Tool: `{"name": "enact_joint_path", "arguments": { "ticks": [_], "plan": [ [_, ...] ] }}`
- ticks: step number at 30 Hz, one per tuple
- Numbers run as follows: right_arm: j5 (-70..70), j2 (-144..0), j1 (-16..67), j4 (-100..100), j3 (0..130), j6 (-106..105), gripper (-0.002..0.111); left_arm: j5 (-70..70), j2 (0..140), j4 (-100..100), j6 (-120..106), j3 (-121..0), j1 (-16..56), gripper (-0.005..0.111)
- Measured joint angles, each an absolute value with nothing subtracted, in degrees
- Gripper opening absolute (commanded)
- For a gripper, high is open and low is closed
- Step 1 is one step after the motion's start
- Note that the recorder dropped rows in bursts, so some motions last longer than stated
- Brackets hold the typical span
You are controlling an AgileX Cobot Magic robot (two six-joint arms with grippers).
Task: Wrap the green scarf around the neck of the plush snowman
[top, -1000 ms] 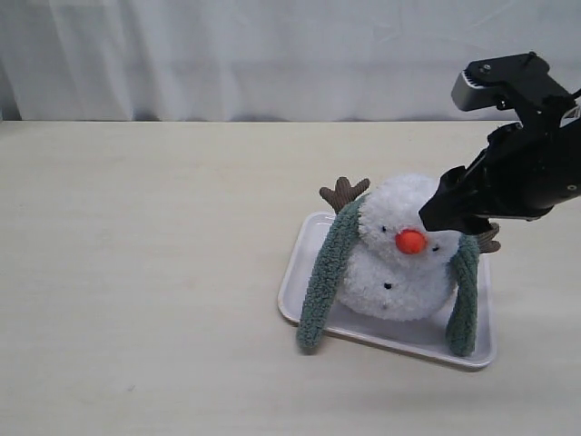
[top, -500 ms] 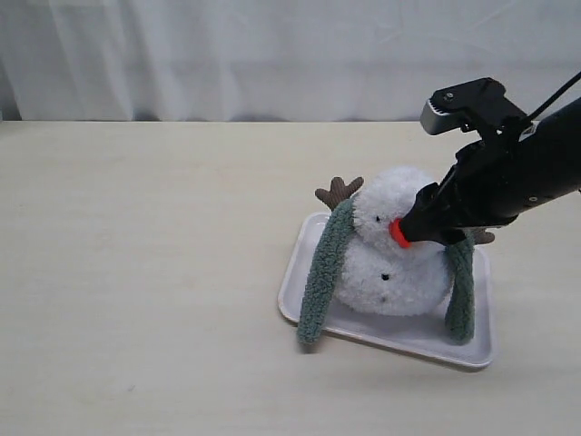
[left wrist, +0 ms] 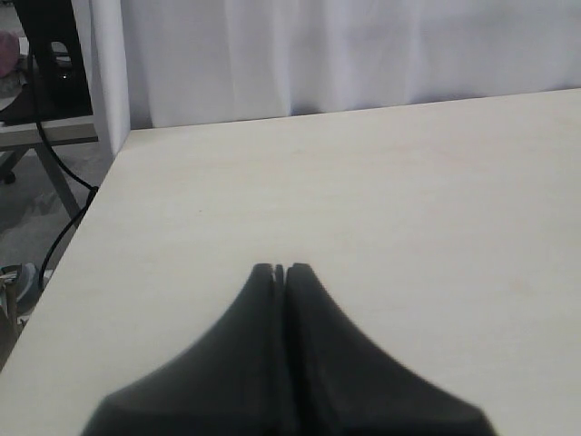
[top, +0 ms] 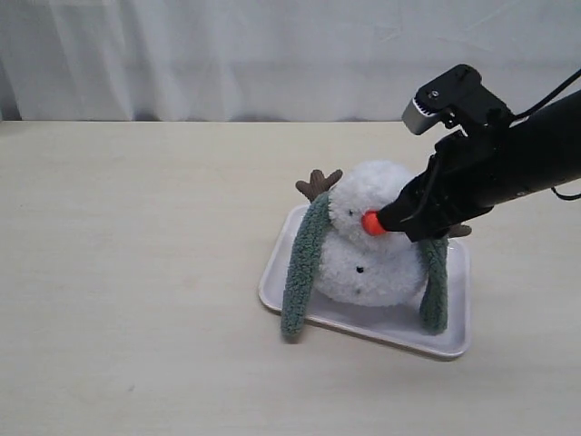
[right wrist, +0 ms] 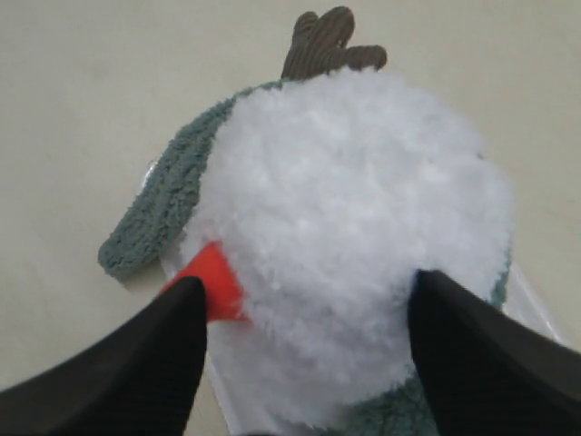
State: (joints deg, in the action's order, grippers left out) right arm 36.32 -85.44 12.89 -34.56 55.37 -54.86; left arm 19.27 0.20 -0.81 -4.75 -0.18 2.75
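Note:
The plush snowman sits on a white tray, its orange nose pointing forward. The green scarf lies behind its neck, and both ends hang down the front, the other end on the right. My right gripper is open, with its fingers on either side of the head. In the right wrist view the right gripper straddles the white head, one finger next to the nose. My left gripper is shut and empty over bare table.
A brown twig arm sticks up behind the snowman's left shoulder. The tray rests on a pale wooden table with a white curtain behind. The left wrist view shows the table's edge and floor clutter beyond it.
My right gripper has moved left and lower around the head. The snowman, scarf and tray have slid left with it.

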Motion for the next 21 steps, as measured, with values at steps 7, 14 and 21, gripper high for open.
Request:
{"name": "enact_joint_path", "arguments": {
  "ticks": [7,14,21],
  "plan": [
    [33.87,-85.44,12.89,-34.88,55.37,-56.52,0.061,19.27,0.20,-0.81,-4.75,-0.18,2.75,0.000],
    [40.90,-83.11,12.89,-35.91,60.66,-55.15,0.061,19.27,0.20,-0.81,-4.75,-0.18,2.75,0.000],
    [54.06,-79.77,13.65,-36.87,61.97,-53.29,0.049,19.27,0.20,-0.81,-4.75,-0.18,2.75,0.000]
  ]
}}
